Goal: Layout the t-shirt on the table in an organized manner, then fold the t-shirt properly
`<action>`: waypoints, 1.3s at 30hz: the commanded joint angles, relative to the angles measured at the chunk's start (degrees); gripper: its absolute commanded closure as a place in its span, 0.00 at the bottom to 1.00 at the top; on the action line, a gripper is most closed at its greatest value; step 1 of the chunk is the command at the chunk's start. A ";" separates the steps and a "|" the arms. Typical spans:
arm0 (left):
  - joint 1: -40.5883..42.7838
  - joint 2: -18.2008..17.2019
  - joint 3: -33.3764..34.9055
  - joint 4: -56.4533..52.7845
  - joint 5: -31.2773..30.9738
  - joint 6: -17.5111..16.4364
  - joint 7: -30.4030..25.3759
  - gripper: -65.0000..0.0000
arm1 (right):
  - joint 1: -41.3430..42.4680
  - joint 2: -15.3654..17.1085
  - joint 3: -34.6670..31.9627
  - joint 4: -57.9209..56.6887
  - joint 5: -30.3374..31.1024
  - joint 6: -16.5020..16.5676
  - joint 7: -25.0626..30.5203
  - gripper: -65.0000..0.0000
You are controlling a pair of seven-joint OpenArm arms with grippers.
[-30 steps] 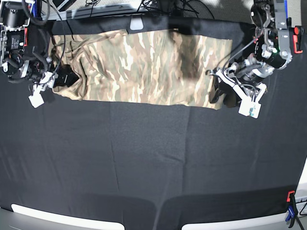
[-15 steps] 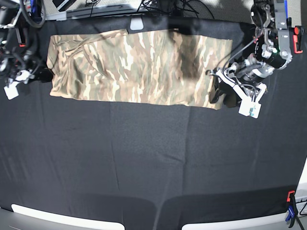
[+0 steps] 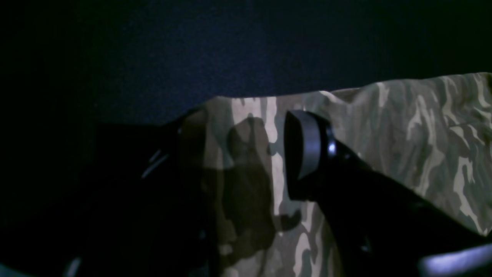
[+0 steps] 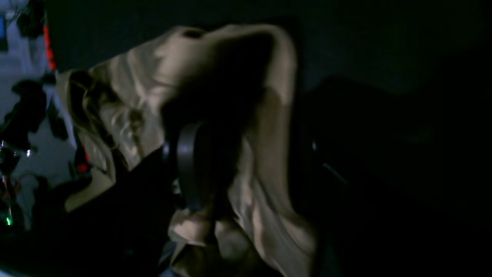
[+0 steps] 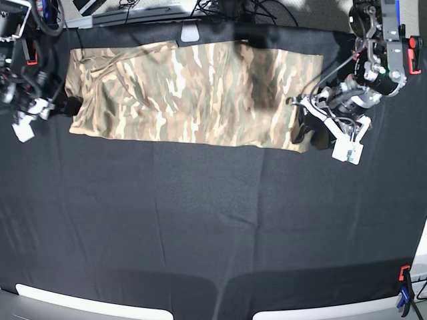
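The camouflage t-shirt [image 5: 193, 90] lies as a long flat band across the far part of the black table [image 5: 213, 220]. My left gripper [image 5: 303, 130] is at the shirt's right front corner. In the left wrist view its jaws [image 3: 246, 165] stand apart, with the shirt's corner [image 3: 403, 127] lying between the fingers [image 3: 303, 154]. My right gripper [image 5: 65, 105] is at the shirt's left edge. In the right wrist view it [image 4: 246, 169] is open, with bunched tan fabric [image 4: 269, 127] between the pads [image 4: 188, 165].
A white holder [image 5: 191, 33] and cables sit at the far table edge behind the shirt. An orange-and-blue clamp [image 5: 404, 297] is at the front right corner. White strips [image 5: 93, 305] line the front edge.
My right gripper pulled left off the shirt's left end, then came back right to its edge. The shirt's left end now lies flatter. The left arm has not moved.
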 commanded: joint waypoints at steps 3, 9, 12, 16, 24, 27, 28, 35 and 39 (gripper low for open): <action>-0.50 -0.31 -0.11 1.22 -0.76 -0.44 -1.33 0.53 | 0.39 1.33 -3.02 0.63 3.69 0.32 -0.55 0.52; -0.48 -0.33 -0.11 1.22 -0.76 -0.44 -1.31 0.53 | 0.42 1.31 -5.01 0.63 7.63 0.32 -0.37 0.52; -0.48 -0.31 -0.11 1.22 -0.76 -0.44 -1.31 0.53 | 0.42 1.14 -5.01 0.63 7.58 0.32 -0.39 0.52; -0.48 -0.31 -0.11 1.22 -0.76 -0.44 -1.22 0.53 | 0.44 -0.90 -5.03 0.63 7.43 0.32 0.68 0.52; -0.48 -0.33 -0.11 1.22 -0.74 -0.46 0.13 0.53 | 1.25 -4.26 -5.01 0.63 3.96 0.32 0.81 0.65; -0.48 -0.33 -0.11 1.25 -0.74 -0.44 0.20 0.53 | 1.44 -3.96 -4.90 0.63 4.00 0.32 1.27 0.84; -0.48 -0.33 -0.11 1.22 -0.74 -0.44 0.20 0.53 | 1.53 -3.89 -4.90 0.63 3.96 0.32 2.01 0.92; -0.48 -0.35 -0.11 1.22 -0.72 -0.46 0.17 0.53 | 1.57 -1.66 0.74 1.14 3.96 0.32 4.55 1.00; -0.48 -0.37 -0.17 1.22 -0.70 -0.46 0.15 0.53 | 1.51 -0.11 5.90 2.73 4.33 0.32 0.66 1.00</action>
